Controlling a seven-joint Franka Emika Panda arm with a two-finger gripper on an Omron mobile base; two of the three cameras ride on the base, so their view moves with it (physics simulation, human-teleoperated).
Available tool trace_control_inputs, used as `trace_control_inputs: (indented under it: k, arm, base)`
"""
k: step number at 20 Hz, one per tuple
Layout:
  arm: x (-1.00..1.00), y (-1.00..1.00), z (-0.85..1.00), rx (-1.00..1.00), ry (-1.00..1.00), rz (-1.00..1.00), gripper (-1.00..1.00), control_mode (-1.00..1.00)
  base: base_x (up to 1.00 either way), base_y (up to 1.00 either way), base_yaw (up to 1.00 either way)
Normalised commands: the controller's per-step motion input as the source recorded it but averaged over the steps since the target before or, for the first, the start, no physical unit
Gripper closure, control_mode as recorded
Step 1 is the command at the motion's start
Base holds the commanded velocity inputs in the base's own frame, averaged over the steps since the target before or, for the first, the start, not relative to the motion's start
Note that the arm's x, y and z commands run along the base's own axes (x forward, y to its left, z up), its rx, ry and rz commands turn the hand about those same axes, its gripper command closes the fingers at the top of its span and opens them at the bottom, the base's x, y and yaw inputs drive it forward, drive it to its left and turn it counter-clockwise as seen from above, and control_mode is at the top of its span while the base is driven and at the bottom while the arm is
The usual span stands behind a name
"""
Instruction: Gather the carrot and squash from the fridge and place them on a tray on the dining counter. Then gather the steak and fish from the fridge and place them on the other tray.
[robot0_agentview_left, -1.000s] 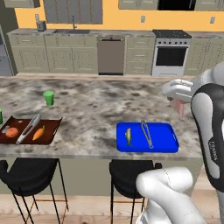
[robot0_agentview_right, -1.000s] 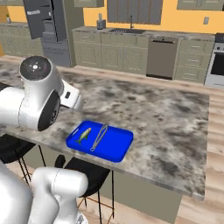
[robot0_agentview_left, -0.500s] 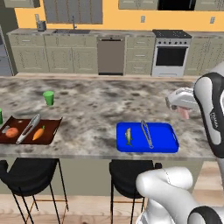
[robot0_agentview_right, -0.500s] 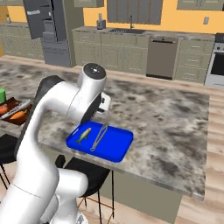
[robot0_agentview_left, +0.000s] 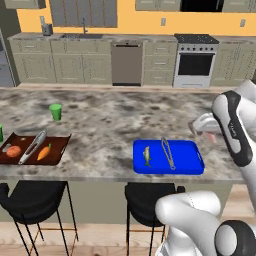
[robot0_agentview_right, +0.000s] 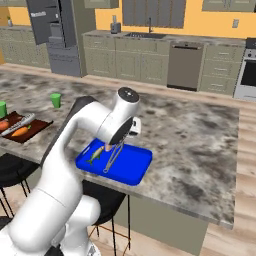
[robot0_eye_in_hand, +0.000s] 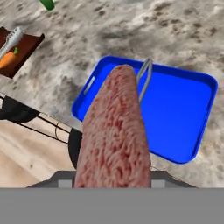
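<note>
A speckled granite dining counter (robot0_agentview_left: 105, 112) is spanning the kitchen. The gripper (robot0_eye_in_hand: 114, 177) is pinching the steak (robot0_eye_in_hand: 114, 135), whose long axis is running straight out ahead of the claw. The blue tray (robot0_eye_in_hand: 186, 109) is lying below and just beyond the claw, a fish (robot0_agentview_left: 147, 155) and metal tongs (robot0_agentview_left: 168, 153) already resting on it. The brown tray (robot0_agentview_left: 61, 145) with the carrot (robot0_agentview_left: 44, 151) is sitting well off to the claw's left.

red marbled steak (robot0_eye_in_hand: 114, 135) held above blue tray (robot0_eye_in_hand: 183, 105) — fish (robot0_agentview_left: 147, 155) lies inside, carrot (robot0_agentview_left: 44, 152) on brown tray (robot0_agentview_left: 59, 146).
</note>
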Motion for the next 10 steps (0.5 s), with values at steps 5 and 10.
trace_control_inputs:
  k: [5, 10]
  arm:
    - [0.57, -0.17, -0.52, -0.01, 0.07, 0.02, 1.0, -1.0]
    - [0.51, -0.15, -0.51, 0.0, 0.12, 0.01, 1.0, -1.0]
  base:
    - [0.0, 0.0, 0.0]
    - [0.0, 0.0, 0.0]
